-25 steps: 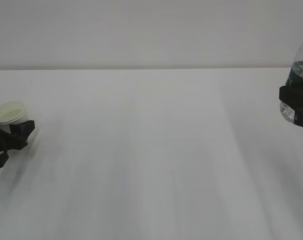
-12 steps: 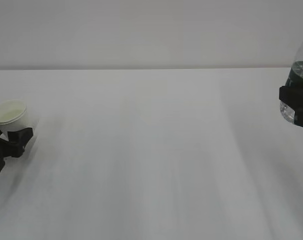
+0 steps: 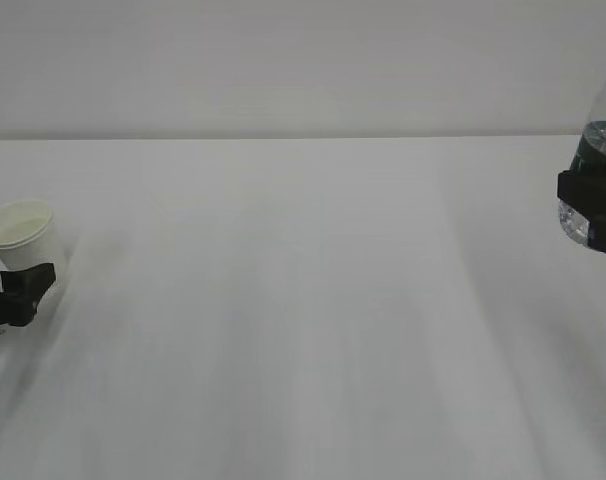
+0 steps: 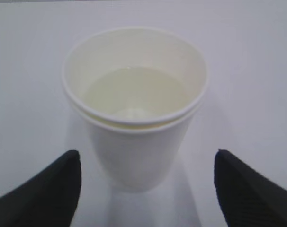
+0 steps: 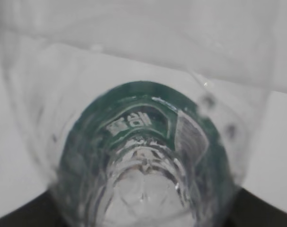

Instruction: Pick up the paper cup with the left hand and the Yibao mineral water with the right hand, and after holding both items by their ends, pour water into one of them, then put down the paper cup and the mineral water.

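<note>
Cup-down step: I had the paper cup (image 4: 134, 109) standing on the surface (image 3: 303, 300), water inside, left hand (image 4: 146, 184) jaws apart, clear of it. Right hand (image 3: 593, 215) jaws clamped on the Yibao mineral water (image 5: 143, 161), held aloft; setting it down came next.

A white cup (image 4: 134, 109) with water inside is sitting between black fingers (image 4: 49, 189); black fingers are pinching a clear, green-banded bottle (image 3: 601, 150).

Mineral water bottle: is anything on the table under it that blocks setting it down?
Nothing visible does. The mineral water bottle hangs in the right hand above bare table; the paper cup stands far on the other side.
</note>
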